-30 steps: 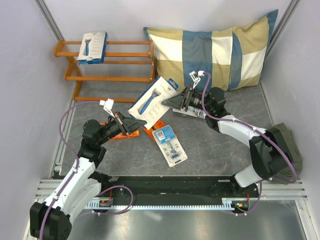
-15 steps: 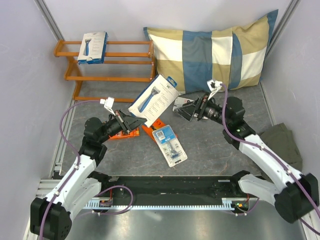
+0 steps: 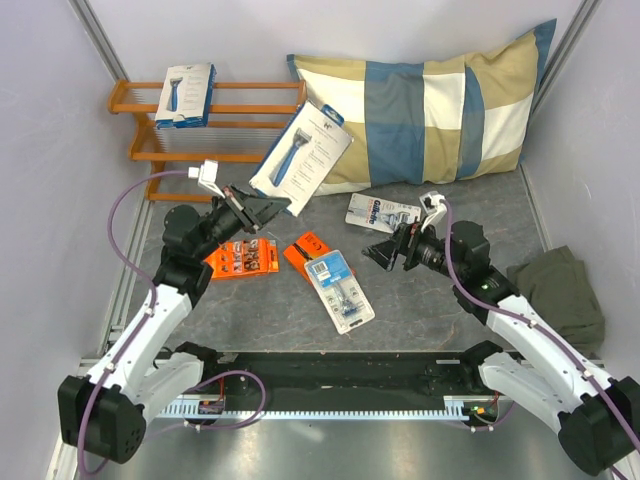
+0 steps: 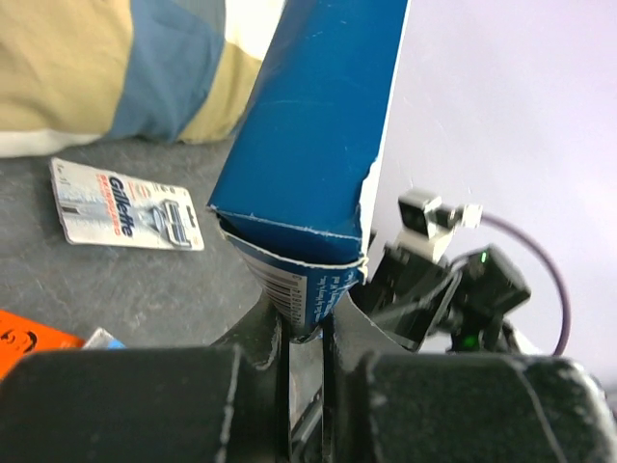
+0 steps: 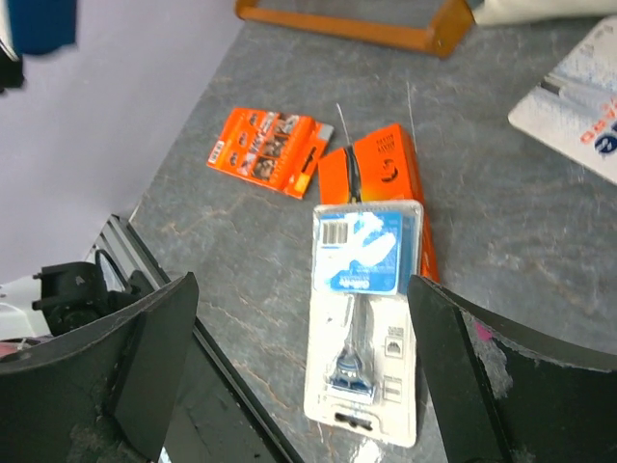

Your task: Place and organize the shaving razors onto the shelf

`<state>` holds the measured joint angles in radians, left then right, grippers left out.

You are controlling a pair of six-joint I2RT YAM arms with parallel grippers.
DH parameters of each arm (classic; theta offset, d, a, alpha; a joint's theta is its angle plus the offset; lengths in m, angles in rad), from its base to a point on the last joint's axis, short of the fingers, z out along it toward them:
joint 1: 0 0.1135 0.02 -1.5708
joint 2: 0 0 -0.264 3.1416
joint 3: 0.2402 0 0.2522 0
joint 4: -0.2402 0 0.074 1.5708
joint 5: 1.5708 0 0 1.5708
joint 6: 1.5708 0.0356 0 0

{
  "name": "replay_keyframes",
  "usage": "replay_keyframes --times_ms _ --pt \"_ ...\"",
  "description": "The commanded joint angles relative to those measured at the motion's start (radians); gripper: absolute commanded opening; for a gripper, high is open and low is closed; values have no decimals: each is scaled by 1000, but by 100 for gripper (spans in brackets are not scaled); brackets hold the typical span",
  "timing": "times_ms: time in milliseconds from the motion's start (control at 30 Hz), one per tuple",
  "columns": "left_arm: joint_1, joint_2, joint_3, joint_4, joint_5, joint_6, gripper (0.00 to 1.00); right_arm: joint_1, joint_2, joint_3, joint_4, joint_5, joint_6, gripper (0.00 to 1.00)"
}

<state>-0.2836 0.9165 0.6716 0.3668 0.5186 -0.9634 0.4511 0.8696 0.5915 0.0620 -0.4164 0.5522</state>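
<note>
The held white box [image 3: 301, 158] was off the table, tilted, between the shelf [image 3: 255, 107] and the pillow [image 3: 430, 100]. The left gripper [image 3: 262, 207] was clamped on its lower edge; the left wrist view showed the jaws pinched on a torn, creased corner of the carton [image 4: 308, 125].

Handling assessment: the carton appeared light, thin-walled and easily crushed. A grip at one corner gives little control of tilt, so a hold across the flat faces nearer the middle would likely be steadier.

A second white box [image 3: 186, 94] lay on the shelf's top tier, overhanging the rods. The tiers are thin rods with gaps, so a flat pack should probably be laid across several rods.

On the table [image 3: 440, 310] lay the clear blister pack [image 3: 340, 291], overlapping the right orange pack [image 3: 308, 248], with the left orange pack [image 3: 240, 257] just beside. A carded pack [image 3: 383, 212] lay near the pillow.

The right gripper [image 3: 385, 253] hung above the blister pack, jaws spread wide and empty.

The surface was dark, stone-patterned and flat, with pale walls close on three sides. A green cloth [image 3: 560, 300] lay at the right edge.
</note>
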Motion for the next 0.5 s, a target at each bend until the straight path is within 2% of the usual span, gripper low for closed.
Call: replay_keyframes --times_ms 0,267,467 --pt "1 54 117 21 -95 -47 2 -2 -27 -30 2 11 -9 98" --pt "24 168 334 -57 -152 -78 2 -2 -53 -85 -5 27 -17 98" --pt "78 202 419 -121 -252 -159 2 -2 -52 -98 1 25 -26 98"
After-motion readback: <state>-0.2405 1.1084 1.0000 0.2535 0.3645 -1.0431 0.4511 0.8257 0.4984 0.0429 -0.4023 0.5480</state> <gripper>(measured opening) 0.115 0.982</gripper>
